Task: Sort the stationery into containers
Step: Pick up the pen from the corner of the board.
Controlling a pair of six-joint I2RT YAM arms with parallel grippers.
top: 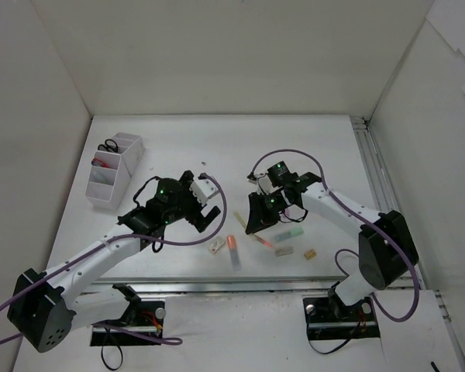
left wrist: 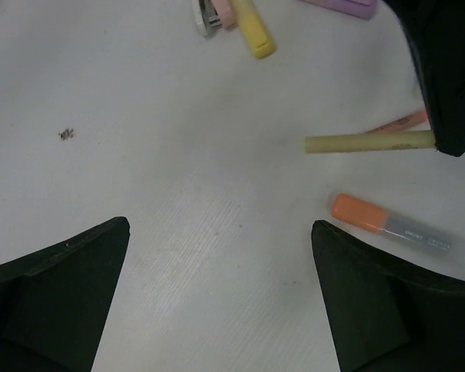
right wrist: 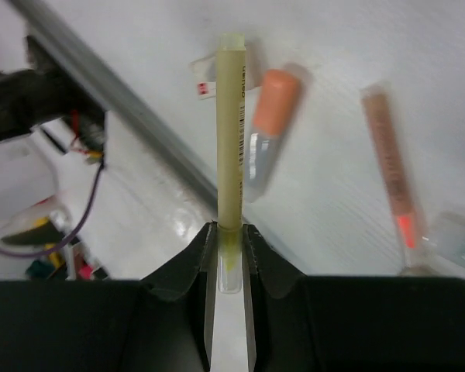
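My right gripper (right wrist: 230,229) is shut on the capped end of a thin yellow pen (right wrist: 231,132), which points straight out from the jaws well above the table. An orange highlighter (right wrist: 270,128), a salmon pen (right wrist: 390,174) and a small eraser (right wrist: 204,82) lie on the table under and around it. My left gripper (left wrist: 221,225) stands open over bare table with nothing between its fingers; the yellow pen (left wrist: 368,142) and orange highlighter (left wrist: 399,230) show to its right. The white containers (top: 127,165) stand at the far left, with black-handled scissors (top: 108,146) inside.
A green highlighter (top: 289,232) and two small erasers (top: 284,250) (top: 310,253) lie right of my right gripper (top: 255,223). A yellow highlighter (left wrist: 254,31) and pink items (left wrist: 342,5) lie beyond my left gripper (top: 205,206). White walls enclose the table (top: 294,147).
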